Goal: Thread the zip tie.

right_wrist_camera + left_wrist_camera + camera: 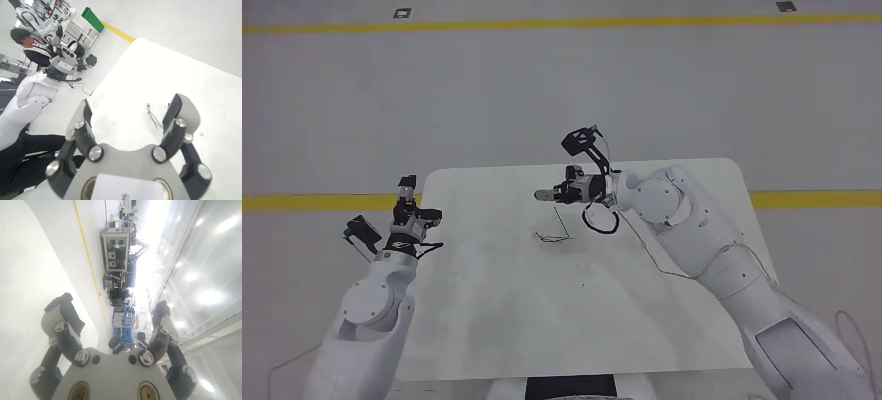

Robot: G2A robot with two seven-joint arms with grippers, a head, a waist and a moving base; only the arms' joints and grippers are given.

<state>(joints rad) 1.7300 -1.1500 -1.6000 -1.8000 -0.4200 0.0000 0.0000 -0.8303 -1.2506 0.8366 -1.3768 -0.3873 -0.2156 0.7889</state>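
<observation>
**Both pincers spread and empty, zip tie flat on the desk: the pickup is your risk.**

In the top view the zip tie lies just below the frame's centre on the white desk. Your right pincer hangs spread just above it in the picture, and your left pincer, also spread, sits at the desk's left edge, well apart from it. The tie is thin and lies flat, so the pads may close on the desk and skid over it or flick it away. The right wrist view shows two black strands side by side. You could pinch both at once, or grab one mid-length, leaving its tail badly placed to meet the head.
</observation>
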